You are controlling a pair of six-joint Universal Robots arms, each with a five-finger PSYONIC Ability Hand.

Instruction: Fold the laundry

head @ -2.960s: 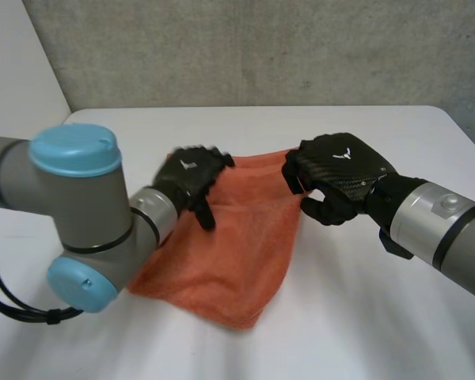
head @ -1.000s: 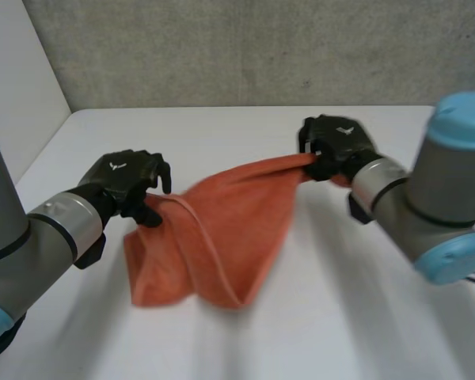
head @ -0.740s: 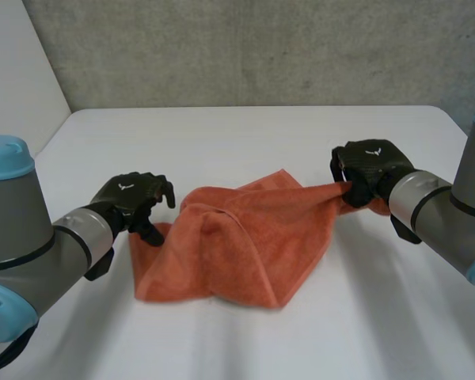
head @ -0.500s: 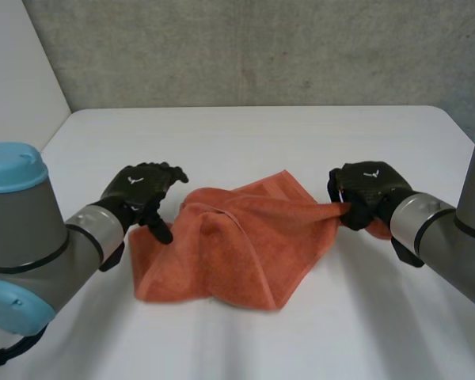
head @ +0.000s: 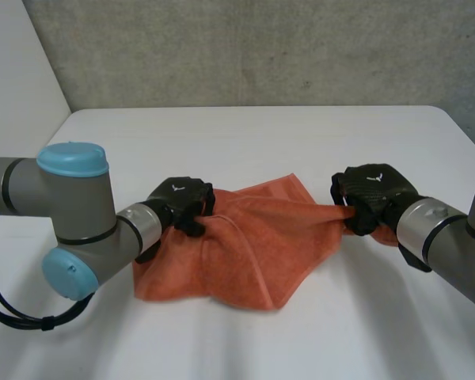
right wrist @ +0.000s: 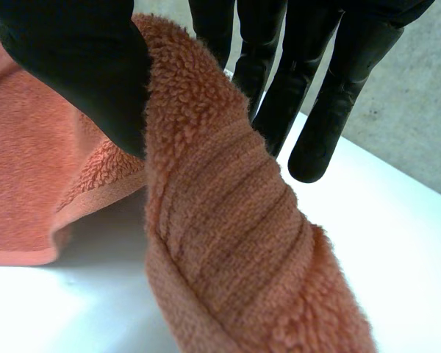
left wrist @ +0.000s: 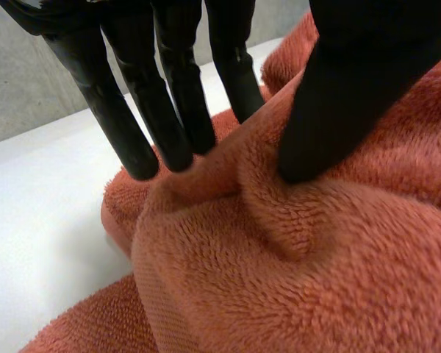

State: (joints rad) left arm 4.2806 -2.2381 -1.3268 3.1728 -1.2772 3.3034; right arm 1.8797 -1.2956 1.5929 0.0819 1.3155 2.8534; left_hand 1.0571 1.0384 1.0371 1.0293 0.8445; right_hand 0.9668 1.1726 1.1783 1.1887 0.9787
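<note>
An orange towel lies rumpled on the white table, stretched between both hands. My left hand sits on its left edge; in the left wrist view the thumb presses into the towel and a ridge of cloth is pinched against the fingers. My right hand holds the right corner just above the table. In the right wrist view that corner of the towel is pinched between the thumb and the fingers.
A grey wall runs behind the table's far edge. The left arm's blue-capped elbow stands close to the towel's left side.
The left hand let go of the towel's left edge, opened, moved right onto the cloth and closed on a fold. The right hand pulled its corner rightward, drawing the towel with it.
</note>
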